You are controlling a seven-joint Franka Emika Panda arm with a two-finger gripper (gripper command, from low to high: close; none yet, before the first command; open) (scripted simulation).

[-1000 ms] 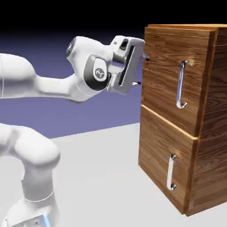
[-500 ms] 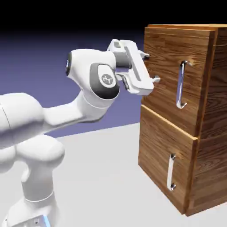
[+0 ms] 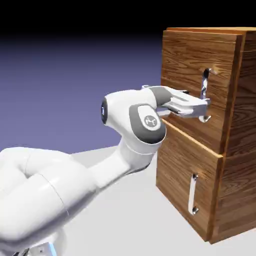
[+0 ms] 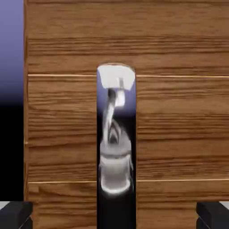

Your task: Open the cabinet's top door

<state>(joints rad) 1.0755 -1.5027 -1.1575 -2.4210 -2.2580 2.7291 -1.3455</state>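
The cabinet (image 3: 237,170) of brown grained wood stands at the exterior view's right. Its top door (image 3: 182,60) is flush with the front and carries a vertical silver handle (image 3: 204,86). My gripper (image 3: 204,107) has reached the lower part of that handle, level with the door, and covers the bar just above its bottom end. In the hand view the handle (image 4: 115,147) runs upright through the middle, and my gripper (image 4: 114,215) is open. Each of the two grey fingertips (image 4: 15,214) sits well out to one side of the bar. Nothing is pinched between them.
Below the top door is the lower door (image 3: 177,160) with its shorter silver handle (image 3: 192,194). My white arm (image 3: 135,122) rises from the lower left across the grey table (image 3: 120,215). A strip of blue-violet backdrop (image 4: 11,49) shows left of the cabinet.
My arm has swung down and to the right, and the hand has turned level. The gripper moved from the door's upper left edge to the handle's lower part, its jaws still wide.
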